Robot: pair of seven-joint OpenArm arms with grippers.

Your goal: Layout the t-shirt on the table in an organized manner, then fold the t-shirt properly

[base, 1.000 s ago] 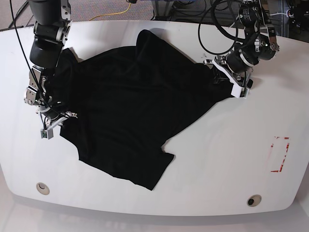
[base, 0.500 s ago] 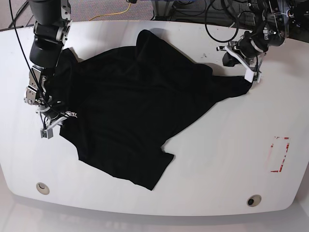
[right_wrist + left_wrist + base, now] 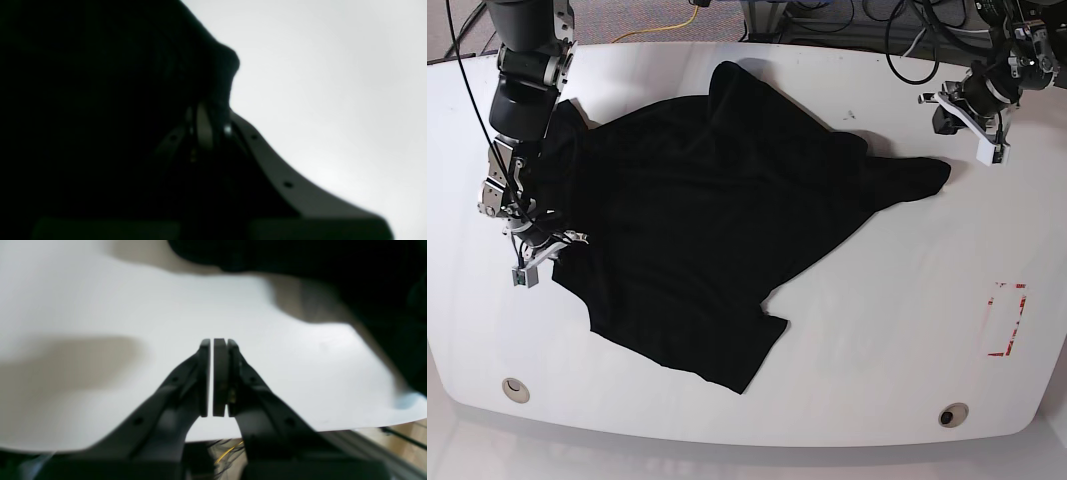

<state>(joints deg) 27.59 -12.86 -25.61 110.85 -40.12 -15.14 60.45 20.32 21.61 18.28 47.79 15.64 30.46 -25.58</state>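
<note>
- The wrinkled black cloth t-shirt point(image 3: 697, 220) sprawls across the glossy white counter point(image 3: 877, 330).
- My right jaws point(image 3: 539, 243) clench its edge, anchoring it for spreading.
- My left jaws point(image 3: 987, 135) hover clenched, empty, beside its sleeve.

Even, bright overhead light; both wrist views are soft and blurred, the right perhaps underexposed.

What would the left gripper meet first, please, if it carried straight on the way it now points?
Probably the bare table: the left gripper, jaws shut and empty, aims at it, with the t-shirt off to one side.
</note>
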